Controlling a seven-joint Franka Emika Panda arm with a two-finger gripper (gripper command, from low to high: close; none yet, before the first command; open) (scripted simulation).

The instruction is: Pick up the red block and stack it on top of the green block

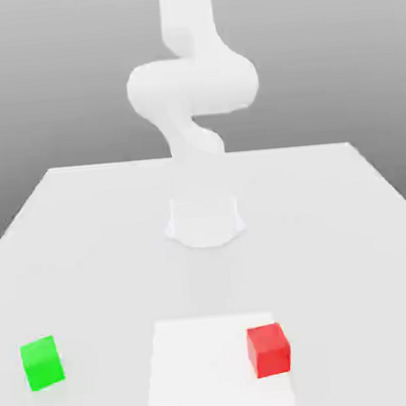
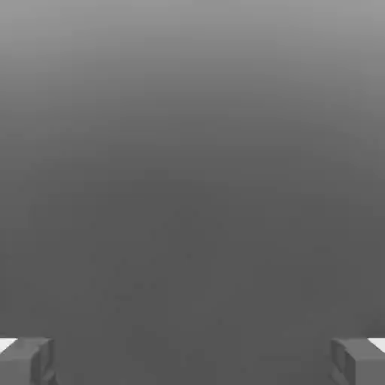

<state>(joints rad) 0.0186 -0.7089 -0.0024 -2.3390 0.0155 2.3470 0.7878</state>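
The red block [image 1: 270, 350] sits on the white table [image 1: 347, 228] near its front edge, toward the exterior view's right. The green block [image 1: 43, 363] rests on the same table near the front, far toward the exterior view's left, well apart from the red one. In the hand view my gripper [image 2: 192, 362] is open, its two grey fingertips [image 2: 27, 361] standing wide apart with nothing between them and only a plain grey background beyond. The white arm [image 1: 192, 86] rises from its base and leaves the exterior view at the top.
The arm's round base [image 1: 204, 219] stands mid-table behind both blocks. A brighter white square patch [image 1: 204, 371] lies on the table surface at the front, with the red block on its right part.
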